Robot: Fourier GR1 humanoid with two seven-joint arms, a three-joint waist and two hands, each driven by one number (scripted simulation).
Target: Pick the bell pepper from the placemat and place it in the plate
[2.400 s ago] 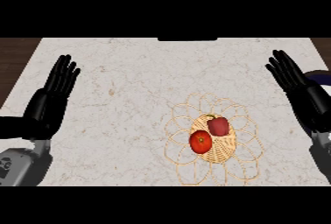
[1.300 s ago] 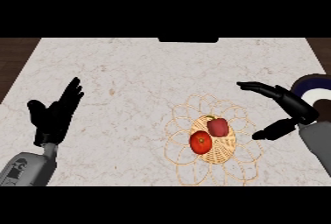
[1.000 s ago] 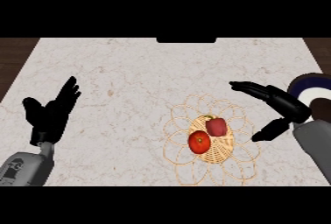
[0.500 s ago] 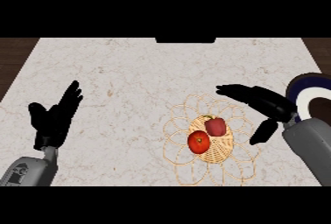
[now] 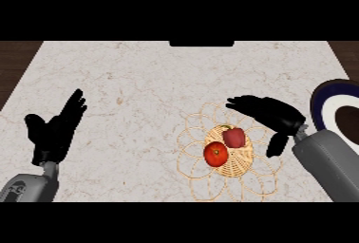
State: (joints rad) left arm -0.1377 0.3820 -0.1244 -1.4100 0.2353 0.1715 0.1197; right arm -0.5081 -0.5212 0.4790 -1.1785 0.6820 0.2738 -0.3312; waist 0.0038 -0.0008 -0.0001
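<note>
A red bell pepper lies on a woven wicker placemat right of the counter's middle, with a red tomato just below and left of it. My right hand is open, its fingers stretched left over the placemat's upper right and its thumb hanging down to the right of the pepper, not touching it. A dark-rimmed white plate shows at the right edge, partly hidden behind my right forearm. My left hand rests open at the left, fingers up.
The marble counter spreads wide between my hands. A dark object sits at the counter's far edge. Dark wood shows beyond the counter's upper corners.
My right hand has swung leftward from the right edge and lowered over the placemat beside the pepper, uncovering more of the plate. My left hand drifted slightly down and stays open.
</note>
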